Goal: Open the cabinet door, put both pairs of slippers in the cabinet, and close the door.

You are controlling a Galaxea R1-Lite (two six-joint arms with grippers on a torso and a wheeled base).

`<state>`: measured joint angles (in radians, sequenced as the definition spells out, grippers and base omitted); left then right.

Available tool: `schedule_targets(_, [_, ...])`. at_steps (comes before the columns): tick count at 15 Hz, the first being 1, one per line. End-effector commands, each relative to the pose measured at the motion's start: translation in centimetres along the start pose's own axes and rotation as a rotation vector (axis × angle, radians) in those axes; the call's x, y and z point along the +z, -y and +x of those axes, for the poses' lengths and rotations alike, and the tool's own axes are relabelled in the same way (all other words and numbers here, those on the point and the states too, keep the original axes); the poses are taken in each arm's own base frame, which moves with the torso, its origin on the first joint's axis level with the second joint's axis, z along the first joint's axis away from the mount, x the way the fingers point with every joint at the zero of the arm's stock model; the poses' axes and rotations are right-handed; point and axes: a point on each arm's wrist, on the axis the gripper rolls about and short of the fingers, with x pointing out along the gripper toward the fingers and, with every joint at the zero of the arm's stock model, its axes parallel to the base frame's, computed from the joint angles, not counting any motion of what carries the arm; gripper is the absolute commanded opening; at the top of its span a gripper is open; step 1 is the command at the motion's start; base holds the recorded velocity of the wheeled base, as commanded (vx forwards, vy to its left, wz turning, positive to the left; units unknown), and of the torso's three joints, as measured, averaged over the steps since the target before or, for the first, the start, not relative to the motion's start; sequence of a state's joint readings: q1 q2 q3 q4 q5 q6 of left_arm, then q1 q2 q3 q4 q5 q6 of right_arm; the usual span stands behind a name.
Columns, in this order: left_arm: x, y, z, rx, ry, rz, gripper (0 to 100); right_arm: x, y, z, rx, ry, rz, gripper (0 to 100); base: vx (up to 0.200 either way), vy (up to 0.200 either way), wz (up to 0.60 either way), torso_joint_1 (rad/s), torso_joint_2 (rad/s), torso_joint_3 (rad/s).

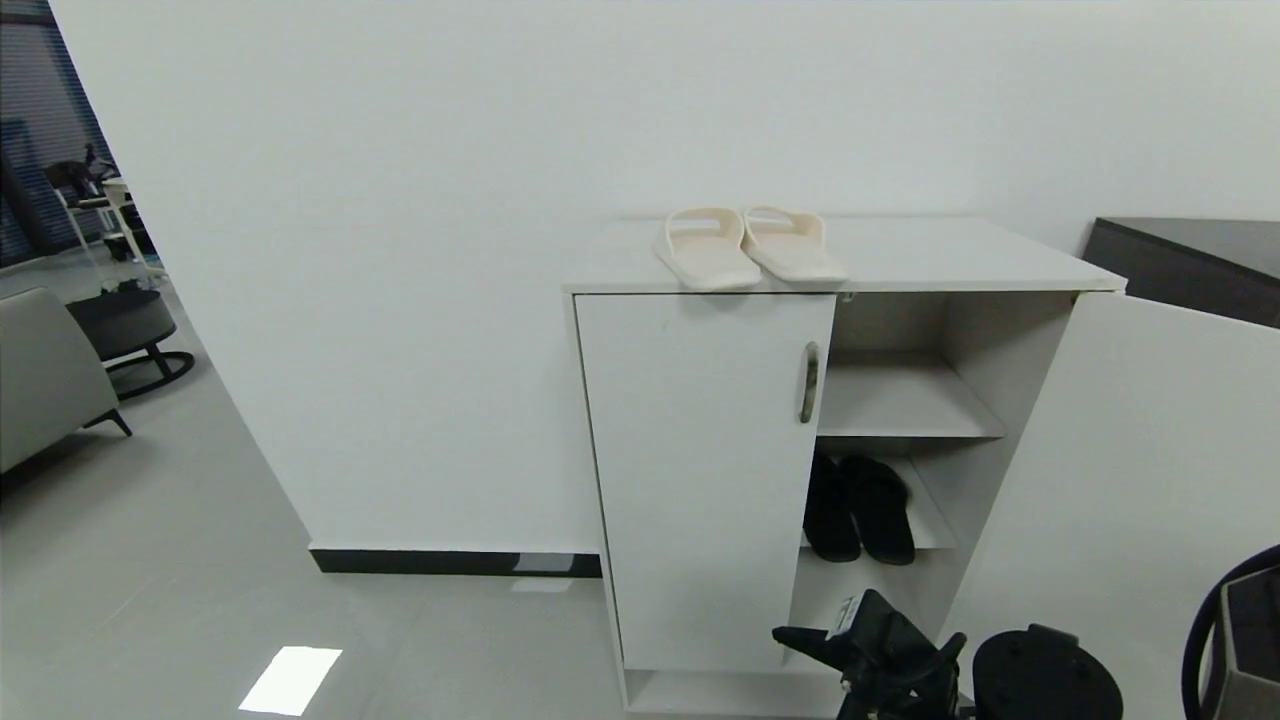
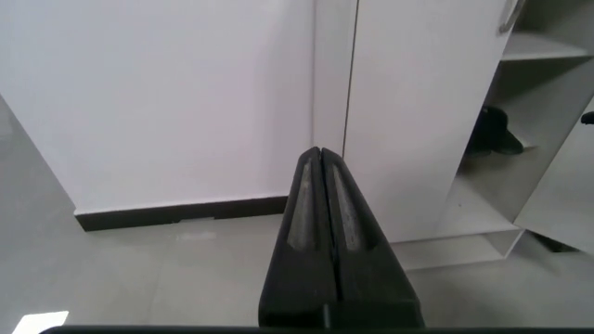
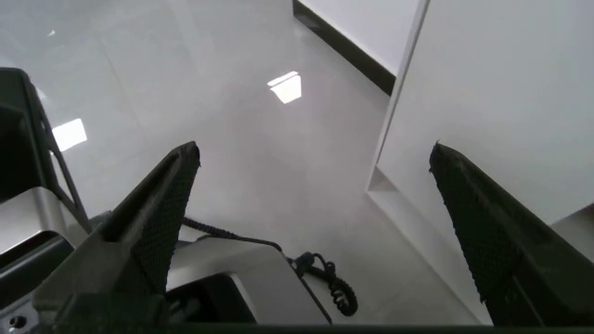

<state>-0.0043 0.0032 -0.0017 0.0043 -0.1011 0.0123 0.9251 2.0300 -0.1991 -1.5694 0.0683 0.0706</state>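
A white cabinet (image 1: pixel 900 262) stands against the wall. Its left door (image 1: pixel 700 470) with a metal handle (image 1: pixel 809 382) is closed, and its right door (image 1: pixel 1130 480) is swung wide open. A cream pair of slippers (image 1: pixel 750 245) lies on the cabinet top, heels over the front edge. A black pair of slippers (image 1: pixel 860 505) (image 2: pixel 492 130) rests on the middle shelf inside. My left gripper (image 2: pixel 320 153) is shut and holds nothing, low over the floor and well short of the cabinet's left side. My right gripper (image 3: pixel 314 148) is open and empty above the floor beside a white panel (image 3: pixel 501 102).
A dark counter (image 1: pixel 1190 260) stands right of the cabinet. A grey sofa (image 1: pixel 40 370) and a round stool (image 1: pixel 125 325) are far left, with open floor (image 1: pixel 250 600) between. The upper shelf (image 1: pixel 900 400) is bare. A coiled cable (image 3: pixel 325 278) hangs below the right gripper.
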Motion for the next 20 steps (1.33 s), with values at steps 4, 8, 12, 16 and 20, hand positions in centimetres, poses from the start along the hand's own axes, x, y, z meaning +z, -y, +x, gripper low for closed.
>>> schedule_targets(4, [0.0, 0.0, 0.01, -0.001, -0.002, 0.0, 0, 0.01, 0.0, -0.03, -0.001, 0.001, 0.0, 100, 0.0, 0.0, 0.0, 0.201, -0.48, -0.283])
schedule_targets(8, [0.0, 0.0, 0.01, -0.001, -0.002, 0.0, 0, 0.0, 0.0, 0.02, 0.001, 0.001, 0.0, 100, 0.0, 0.0, 0.0, 0.214, -0.5, -0.282])
schedule_targets(12, [0.0, 0.0, 0.01, -0.001, -0.002, 0.0, 0, 0.1, 0.27, -0.08, -0.011, 0.005, 0.004, 100, 0.0, 0.0, 0.0, 0.232, -0.51, -0.284])
schedule_targets(16, [0.0, 0.0, 0.01, -0.001, -0.002, 0.003, 0, 0.0, 0.28, -0.07, -0.01, 0.0, 0.006, 100, 0.0, 0.0, 0.0, 0.257, -0.55, -0.3])
schedule_targets(20, [0.0, 0.0, 0.01, -0.002, -0.002, 0.006, 0, 0.03, 0.27, -0.09, -0.01, 0.002, 0.004, 100, 0.0, 0.0, 0.0, 0.272, -0.59, -0.308])
